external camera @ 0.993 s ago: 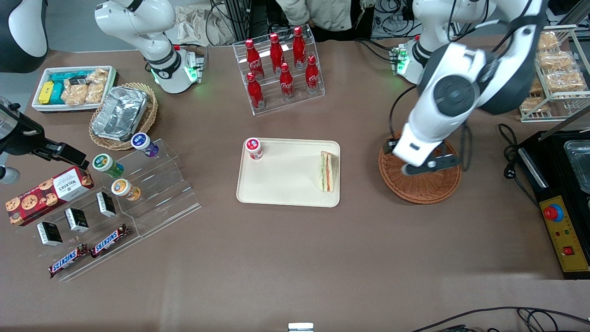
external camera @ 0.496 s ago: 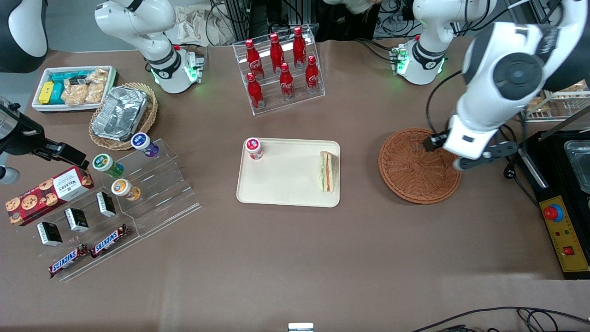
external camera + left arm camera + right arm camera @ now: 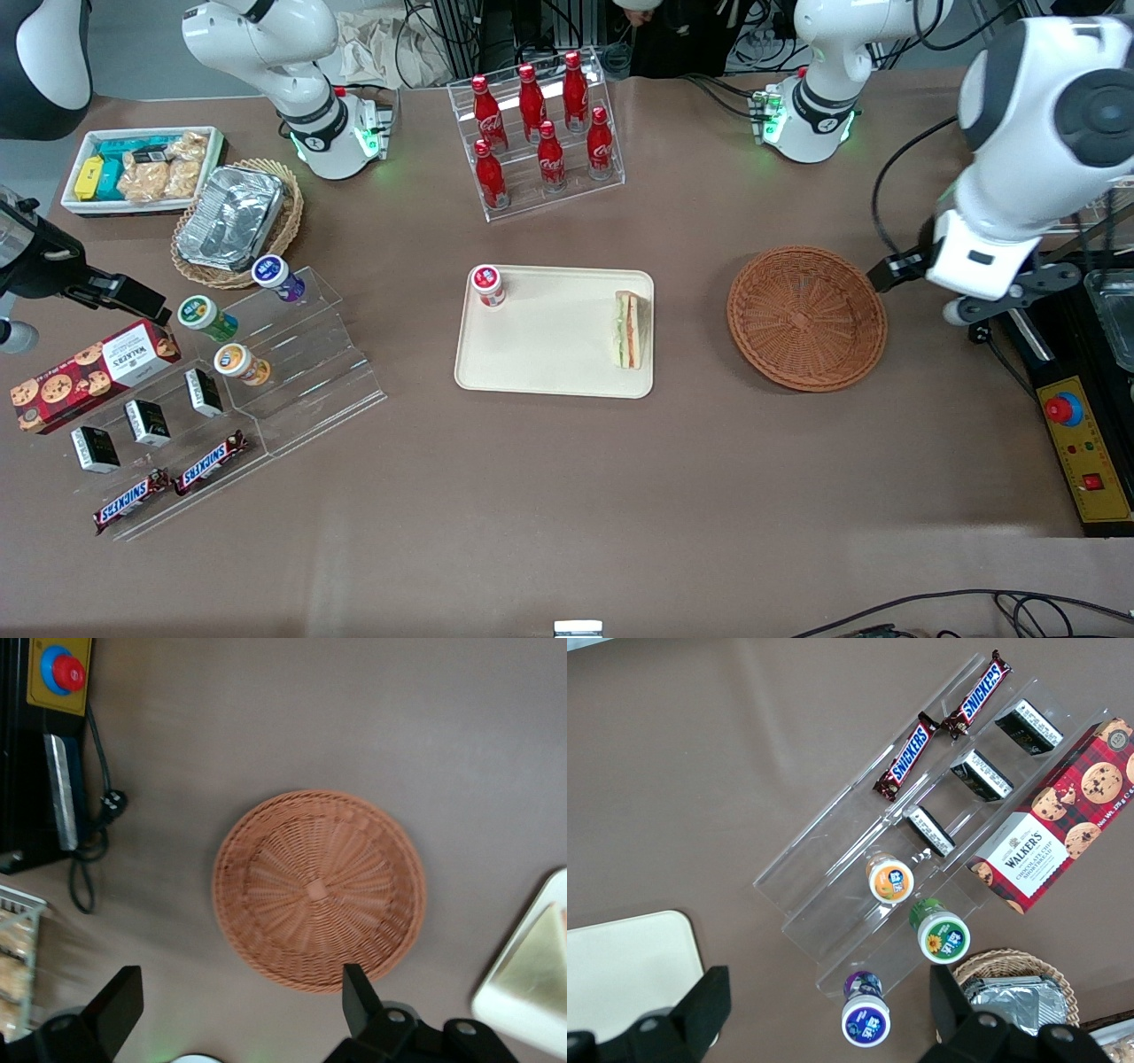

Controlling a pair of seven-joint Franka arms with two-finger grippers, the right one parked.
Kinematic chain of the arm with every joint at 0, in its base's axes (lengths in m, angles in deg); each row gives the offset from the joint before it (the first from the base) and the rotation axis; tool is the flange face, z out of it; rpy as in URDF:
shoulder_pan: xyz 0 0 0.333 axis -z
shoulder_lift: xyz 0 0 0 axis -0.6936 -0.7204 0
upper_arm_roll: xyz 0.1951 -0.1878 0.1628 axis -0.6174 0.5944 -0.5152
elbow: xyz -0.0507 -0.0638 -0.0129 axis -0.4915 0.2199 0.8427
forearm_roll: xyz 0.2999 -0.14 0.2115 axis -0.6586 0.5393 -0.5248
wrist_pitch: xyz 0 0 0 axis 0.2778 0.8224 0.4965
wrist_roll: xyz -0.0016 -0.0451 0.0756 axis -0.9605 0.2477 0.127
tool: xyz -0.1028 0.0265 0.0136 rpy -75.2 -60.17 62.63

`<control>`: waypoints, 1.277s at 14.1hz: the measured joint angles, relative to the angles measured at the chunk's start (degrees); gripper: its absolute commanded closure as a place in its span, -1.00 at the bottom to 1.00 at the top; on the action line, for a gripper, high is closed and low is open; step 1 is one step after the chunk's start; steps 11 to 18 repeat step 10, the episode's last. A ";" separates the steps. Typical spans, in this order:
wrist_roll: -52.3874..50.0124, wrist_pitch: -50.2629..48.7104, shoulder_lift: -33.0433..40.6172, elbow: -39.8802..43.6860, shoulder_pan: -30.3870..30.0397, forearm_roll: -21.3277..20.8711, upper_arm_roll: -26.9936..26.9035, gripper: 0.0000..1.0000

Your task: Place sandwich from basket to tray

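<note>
The sandwich (image 3: 630, 330) lies on the tray (image 3: 549, 354), at the edge nearest the basket (image 3: 806, 317), which holds nothing. It looks soft and light, easily squashed; I'd pinch it gently across the bread faces. One sandwich, one tray, one basket, one small red-lidded jar (image 3: 487, 285) on the tray's corner. The gripper (image 3: 239, 1005) hangs above the surface beside the basket, fingers (image 3: 359, 1001) spread apart, holding nothing.
</note>
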 measured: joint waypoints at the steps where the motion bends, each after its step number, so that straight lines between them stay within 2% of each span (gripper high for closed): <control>1: 3.10 -1.27 0.34 0.52 0.45 0.01 -1.44 -1.00; 4: 8.77 -4.84 1.20 2.77 8.29 0.64 -12.75 -1.00; 6: 11.16 -5.35 1.66 3.25 11.62 2.33 -17.77 -1.00; 18: 13.16 -6.66 2.12 4.40 12.02 3.02 -18.69 -1.00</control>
